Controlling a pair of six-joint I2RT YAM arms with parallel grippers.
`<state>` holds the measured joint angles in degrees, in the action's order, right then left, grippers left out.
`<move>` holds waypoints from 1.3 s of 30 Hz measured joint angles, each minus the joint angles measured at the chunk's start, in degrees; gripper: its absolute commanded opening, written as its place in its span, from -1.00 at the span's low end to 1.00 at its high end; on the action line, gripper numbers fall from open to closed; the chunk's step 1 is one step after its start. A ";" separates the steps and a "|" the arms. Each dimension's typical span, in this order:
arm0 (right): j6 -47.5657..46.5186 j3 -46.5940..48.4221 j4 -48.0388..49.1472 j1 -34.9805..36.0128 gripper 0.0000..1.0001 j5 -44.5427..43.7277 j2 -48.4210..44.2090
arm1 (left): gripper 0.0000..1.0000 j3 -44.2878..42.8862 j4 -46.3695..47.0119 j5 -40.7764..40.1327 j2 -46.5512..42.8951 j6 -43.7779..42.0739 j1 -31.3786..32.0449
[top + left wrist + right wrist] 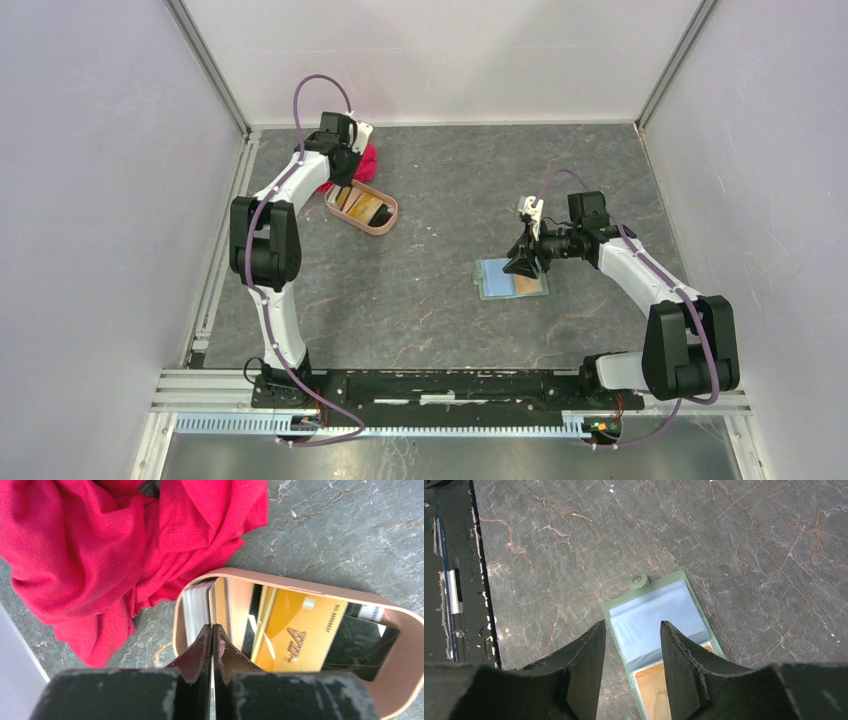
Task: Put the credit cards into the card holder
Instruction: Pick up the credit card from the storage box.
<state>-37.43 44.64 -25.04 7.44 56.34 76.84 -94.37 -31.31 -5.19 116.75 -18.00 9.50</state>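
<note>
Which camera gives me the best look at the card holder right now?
Right wrist: the card holder fills the middle, lying open, with its snap tab, pale blue pockets and an orange card in one pocket all clear. Top external shows it small, partly hidden under the right gripper. Left wrist misses it, showing only the tray and red cloth.

Bright, even light; possibly slight glare.

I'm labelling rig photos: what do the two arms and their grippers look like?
Both the left arm and right arm have white links with bulky black joints. A purple cable loops along each. The left gripper and right gripper have black, wedge-shaped fingers with scuffed edges.
</note>
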 measured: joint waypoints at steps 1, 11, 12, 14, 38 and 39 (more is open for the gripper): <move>0.00 0.00 0.00 0.00 0.01 0.00 0.00 | -0.94 -0.04 -0.04 0.28 -0.02 0.00 0.00; -0.02 0.00 -0.35 0.00 0.02 0.00 0.00 | -0.96 -0.28 -0.37 1.11 -0.24 0.00 -0.07; -0.04 0.00 -0.37 0.00 0.01 0.00 0.00 | -0.96 -0.28 -0.37 1.18 -0.24 0.00 -0.07; -0.07 0.00 -0.37 0.00 0.01 0.00 0.00 | -0.96 -0.31 -0.42 1.27 -0.24 0.00 -0.07; -0.48 0.00 -0.46 0.00 0.02 0.00 0.00 | -0.96 -1.51 -4.24 8.59 -2.71 2.84 -0.15; -0.59 0.00 -0.55 0.00 0.01 0.00 0.00 | -0.96 -1.46 -4.39 9.86 -3.93 3.63 -0.17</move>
<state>-38.02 44.64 -25.58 7.44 56.34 76.84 -95.83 -35.70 4.67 112.81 -14.37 9.32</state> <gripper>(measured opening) 0.507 0.032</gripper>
